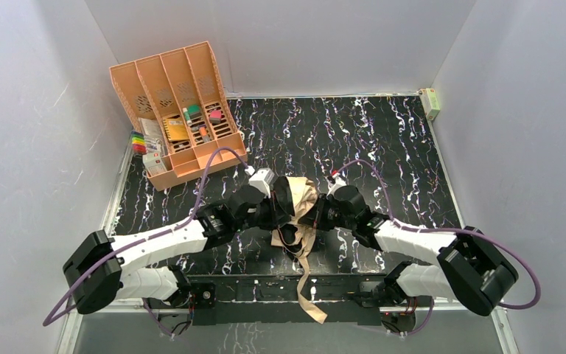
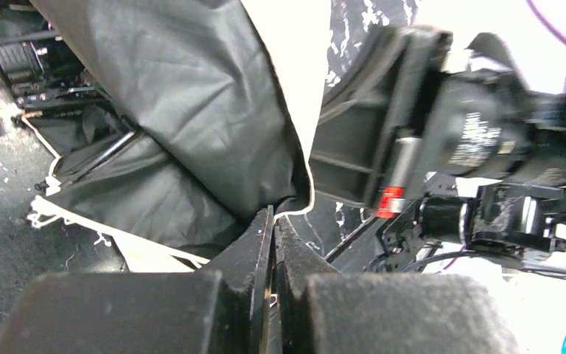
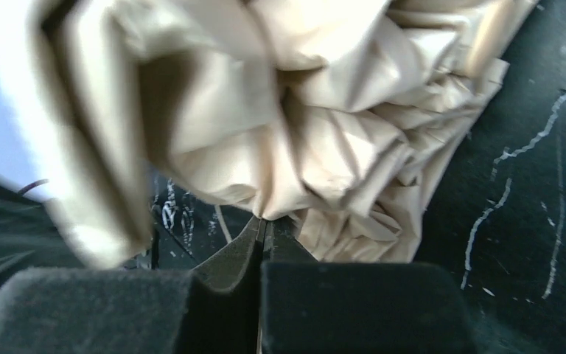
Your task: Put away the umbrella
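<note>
The umbrella (image 1: pixel 300 203) is a crumpled pale beige fabric bundle with a dark inner lining, held between both arms over the black marbled table. A long beige strap (image 1: pixel 306 284) hangs from it over the near edge. My left gripper (image 1: pixel 280 210) is shut on the umbrella's fabric edge; in the left wrist view (image 2: pixel 273 214) the dark lining (image 2: pixel 184 96) fills much of the left half of the frame above the closed jaws. My right gripper (image 1: pixel 315 214) is shut on a fold of the beige fabric (image 3: pixel 302 110), pinched at the fingertips (image 3: pixel 264 221). The handle and wrist loop are hidden.
An orange-peach slotted organizer (image 1: pixel 177 110) with stationery leans at the back left. A small box (image 1: pixel 430 103) sits at the back right corner. Grey walls close in the table (image 1: pixel 398 147) on three sides. The right arm shows in the left wrist view (image 2: pixel 457 140).
</note>
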Motion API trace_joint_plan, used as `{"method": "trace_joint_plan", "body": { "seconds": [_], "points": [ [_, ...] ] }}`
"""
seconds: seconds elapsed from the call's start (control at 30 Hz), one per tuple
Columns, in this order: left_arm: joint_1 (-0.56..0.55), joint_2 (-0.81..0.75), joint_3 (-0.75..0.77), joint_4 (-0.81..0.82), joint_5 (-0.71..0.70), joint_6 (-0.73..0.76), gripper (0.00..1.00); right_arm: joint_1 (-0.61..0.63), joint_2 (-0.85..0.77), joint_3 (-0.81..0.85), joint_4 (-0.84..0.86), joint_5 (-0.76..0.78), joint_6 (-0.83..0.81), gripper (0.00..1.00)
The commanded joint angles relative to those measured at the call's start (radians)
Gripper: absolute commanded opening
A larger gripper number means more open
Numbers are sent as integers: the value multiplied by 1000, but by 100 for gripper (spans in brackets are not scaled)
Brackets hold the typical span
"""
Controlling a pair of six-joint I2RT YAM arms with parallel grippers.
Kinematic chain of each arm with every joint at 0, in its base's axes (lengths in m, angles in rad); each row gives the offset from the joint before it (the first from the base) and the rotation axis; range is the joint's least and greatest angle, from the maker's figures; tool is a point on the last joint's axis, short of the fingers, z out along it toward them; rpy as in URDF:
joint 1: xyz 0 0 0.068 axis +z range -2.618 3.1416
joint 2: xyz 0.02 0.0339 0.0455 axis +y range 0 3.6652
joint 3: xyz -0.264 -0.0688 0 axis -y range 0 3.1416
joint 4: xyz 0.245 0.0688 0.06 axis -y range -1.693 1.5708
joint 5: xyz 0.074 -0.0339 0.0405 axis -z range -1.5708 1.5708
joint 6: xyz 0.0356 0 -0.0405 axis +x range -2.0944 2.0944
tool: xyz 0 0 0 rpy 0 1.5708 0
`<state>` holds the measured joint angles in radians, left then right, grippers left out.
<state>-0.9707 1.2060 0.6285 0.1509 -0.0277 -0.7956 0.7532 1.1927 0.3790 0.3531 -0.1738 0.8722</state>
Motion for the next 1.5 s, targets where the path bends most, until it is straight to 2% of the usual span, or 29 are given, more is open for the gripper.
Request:
{"method": "trace_joint_plan", "body": {
  "seconds": [0.0,0.23,0.43,0.63,0.77,1.13,1.47],
  "points": [
    [0,-56,92,-70,-47,29,0,4,55,71,-123,72,21,2],
    [0,-50,178,-133,-91,42,0,4,-46,59,-172,41,7,1],
    [0,-28,221,-145,-103,62,0,3,-232,52,-194,-29,-36,1],
    [0,-23,218,-145,-90,52,0,3,-342,83,-193,-1,-36,0],
    [0,-26,220,-144,-89,46,0,4,-279,119,-179,0,-44,0],
    [0,-20,243,-145,-87,53,0,3,-11,70,144,-104,-27,0],
    [0,-33,245,-176,-91,41,0,3,206,-3,160,-50,0,0]
  ]
}}
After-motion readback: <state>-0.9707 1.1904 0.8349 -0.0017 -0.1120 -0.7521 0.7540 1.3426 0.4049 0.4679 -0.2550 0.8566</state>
